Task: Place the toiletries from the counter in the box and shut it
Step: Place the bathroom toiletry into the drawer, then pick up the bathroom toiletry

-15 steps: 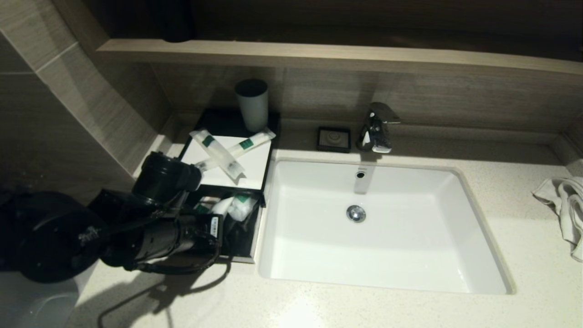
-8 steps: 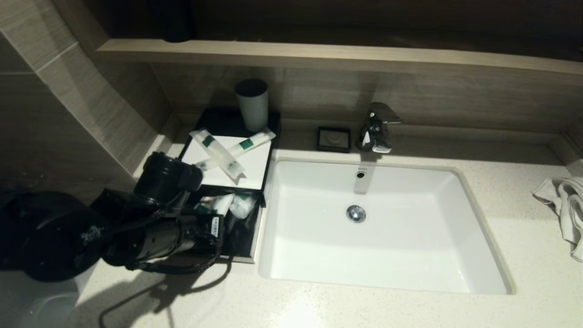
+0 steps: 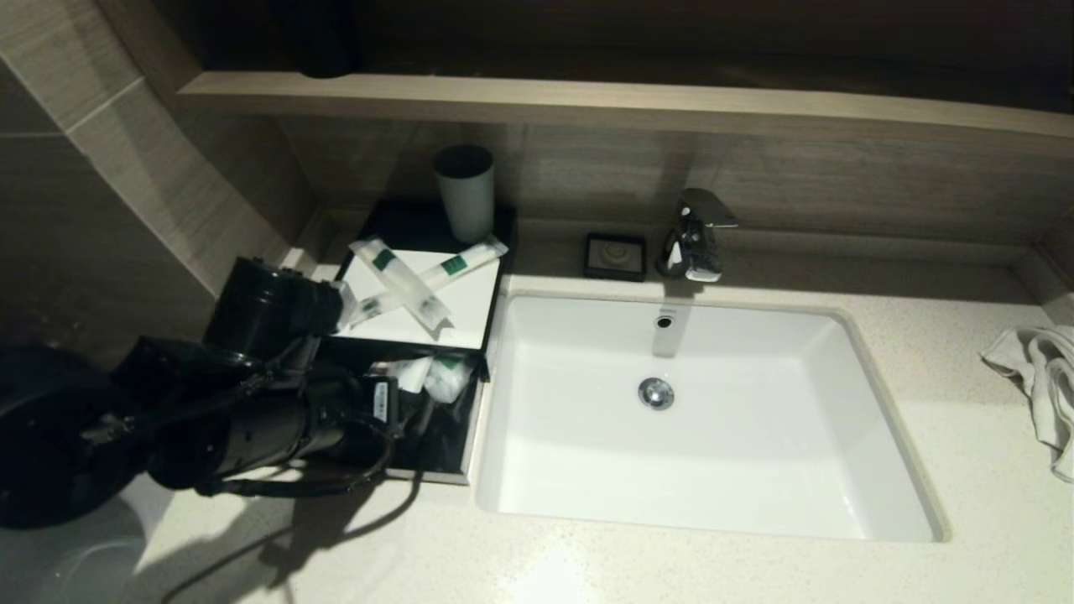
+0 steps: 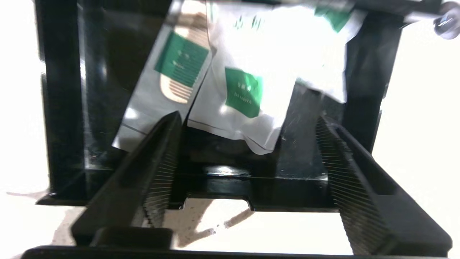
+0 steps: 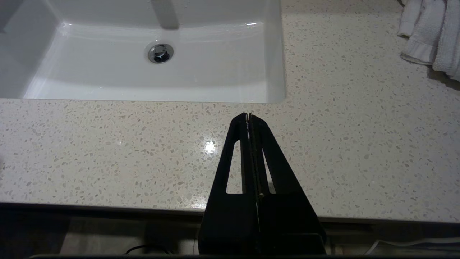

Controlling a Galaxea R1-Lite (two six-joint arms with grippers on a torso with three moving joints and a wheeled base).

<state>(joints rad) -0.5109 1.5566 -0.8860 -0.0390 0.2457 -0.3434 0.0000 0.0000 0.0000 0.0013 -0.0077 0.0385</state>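
A black box [image 3: 471, 424] stands on the counter left of the sink, its white lid [image 3: 457, 319] slid back so the near part is open. Several white packets with green labels [image 3: 438, 377] lie inside, and they also show in the left wrist view [image 4: 244, 90] behind the box's front wall [image 4: 287, 187]. Two white tubes [image 3: 403, 281] lie crossed on the lid. My left gripper [image 3: 401, 413] is open and empty at the box's near end, its fingers [image 4: 158, 169] straddling the front wall. My right gripper [image 5: 249, 116] is shut and empty over the counter's front edge.
A grey cup [image 3: 464, 191] stands on the back part of the box. The white sink [image 3: 847, 470] fills the middle, with the faucet [image 3: 692, 235] and a black soap dish [image 3: 615, 256] behind it. A white towel [image 3: 1040, 377] lies far right. A tiled wall stands close on the left.
My left arm has risen a little, with the gripper now open. The packets and tubes have not moved.
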